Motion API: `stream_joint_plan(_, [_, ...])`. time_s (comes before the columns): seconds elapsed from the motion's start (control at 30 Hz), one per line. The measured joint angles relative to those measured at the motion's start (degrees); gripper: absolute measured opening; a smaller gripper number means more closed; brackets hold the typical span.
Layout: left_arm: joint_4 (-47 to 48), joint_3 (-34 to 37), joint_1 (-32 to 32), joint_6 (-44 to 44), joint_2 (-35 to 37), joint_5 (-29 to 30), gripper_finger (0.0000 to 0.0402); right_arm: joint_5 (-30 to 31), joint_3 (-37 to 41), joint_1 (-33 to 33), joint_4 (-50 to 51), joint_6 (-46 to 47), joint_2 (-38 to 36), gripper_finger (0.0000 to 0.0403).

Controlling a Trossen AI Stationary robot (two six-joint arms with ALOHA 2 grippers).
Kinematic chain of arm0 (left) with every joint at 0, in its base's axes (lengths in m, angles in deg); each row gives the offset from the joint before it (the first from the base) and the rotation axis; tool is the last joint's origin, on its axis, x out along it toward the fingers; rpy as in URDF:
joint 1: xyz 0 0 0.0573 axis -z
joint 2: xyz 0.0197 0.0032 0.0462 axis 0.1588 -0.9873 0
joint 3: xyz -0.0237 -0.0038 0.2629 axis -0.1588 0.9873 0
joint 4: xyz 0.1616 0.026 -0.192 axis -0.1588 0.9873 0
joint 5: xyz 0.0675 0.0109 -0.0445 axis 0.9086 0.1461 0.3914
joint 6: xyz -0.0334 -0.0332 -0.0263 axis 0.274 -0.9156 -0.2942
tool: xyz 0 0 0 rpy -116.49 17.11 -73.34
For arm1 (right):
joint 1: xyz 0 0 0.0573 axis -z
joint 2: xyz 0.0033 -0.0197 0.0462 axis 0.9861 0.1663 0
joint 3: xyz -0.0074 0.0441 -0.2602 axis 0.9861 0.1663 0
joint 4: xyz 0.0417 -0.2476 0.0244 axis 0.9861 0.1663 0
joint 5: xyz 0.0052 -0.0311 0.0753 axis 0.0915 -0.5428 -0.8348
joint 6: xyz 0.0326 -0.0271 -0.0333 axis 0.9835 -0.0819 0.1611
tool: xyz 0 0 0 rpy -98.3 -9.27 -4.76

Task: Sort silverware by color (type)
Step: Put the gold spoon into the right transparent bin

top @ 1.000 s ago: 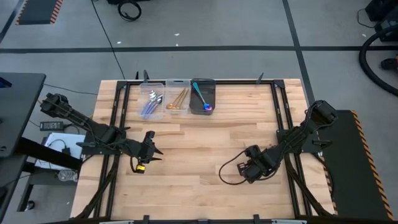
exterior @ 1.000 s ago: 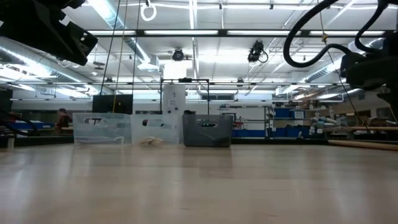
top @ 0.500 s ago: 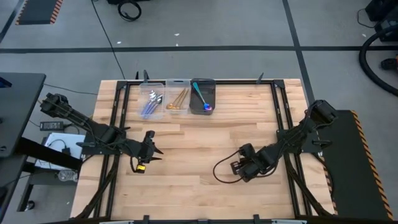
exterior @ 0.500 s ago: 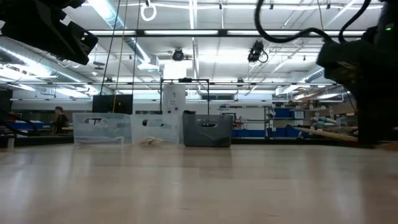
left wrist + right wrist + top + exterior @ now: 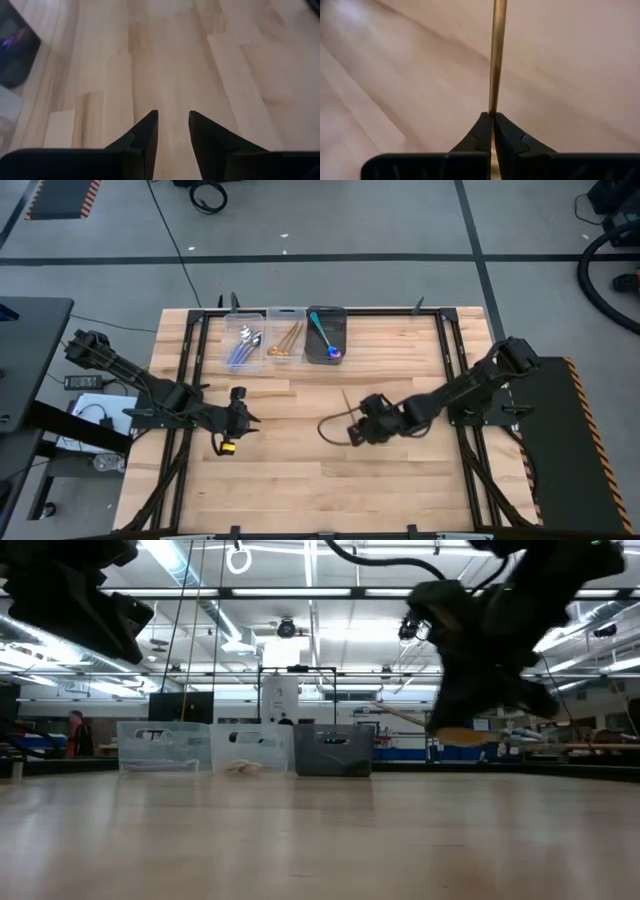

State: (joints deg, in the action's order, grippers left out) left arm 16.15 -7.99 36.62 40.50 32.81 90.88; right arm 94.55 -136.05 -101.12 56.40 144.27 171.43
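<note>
The right gripper's [image 5: 492, 120] fingers [image 5: 481, 131] are clenched on a slim gold spoon [image 5: 497, 55], pinching its handle so that the stem runs straight out ahead of them over the bare wood. From above, this gripper [image 5: 355, 423] sits near the middle of the table [image 5: 400, 500], and the gold utensil shows as a thin line poking out from it toward the far side. In the low view the spoon [image 5: 400, 717] hangs clear of the tabletop, tilted, with the dark arm above it.

The left gripper's [image 5: 173, 125] fingers [image 5: 148, 131] stand parted with nothing between them (only plain boards show in the gap). This gripper [image 5: 243, 423] waits over the table's left part, well apart from the right one.

Three small bins stand side by side at the table's far edge. The left clear bin [image 5: 244, 346] holds silver spoons with lilac handles [image 5: 240, 352]. The middle clear bin [image 5: 284, 338] holds gold spoons [image 5: 288, 340]. The dark bin [image 5: 327, 333] on the right holds an iridescent spoon with a teal handle [image 5: 322, 335], its purple bowl toward the near end. In the low view the same three bins [image 5: 245, 747] stand in a row, and a person [image 5: 76, 732] is visible in the room beyond the table.
</note>
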Motion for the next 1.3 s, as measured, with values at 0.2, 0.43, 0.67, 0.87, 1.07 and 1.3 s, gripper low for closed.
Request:
stream_joint_plan(0.2, [0.39,0.0,0.0,0.27,-0.25,0.42,0.0117,-1.15,-0.02,7.31,-11.54,-13.45,0.0,0.0013])
stream_joint_plan(0.43, [0.68,0.0,0.0,0.67,-0.2,0.78,0.0117,-1.98,-0.07,13.95,-22.02,-25.0,1.55,0.0013])
stream_joint_plan(0.67, [0.0,-0.02,0.0,2.45,-0.18,6.76,0.0117,-6.5,-0.12,20.81,-34.08,-35.87,2.95,0.0013])
stream_joint_plan(0.87, [-1.18,-0.02,-0.04,2.43,-0.18,7.87,0.0117,-13.5,-0.1,25.98,-41.48,-40.18,3.8,0.0013])
stream_joint_plan(1.07, [-3.19,-0.02,-0.04,3.35,-0.18,11.11,0.0117,-15.65,-0.09,29.05,-52.06,-41.9,6.7,0.0013])
stream_joint_plan(1.3, [-4.17,-0.02,-0.04,5.96,-0.18,18.11,0.0117,-19.14,-5.25,32.36,-58.29,-44.25,13.18,0.0013])
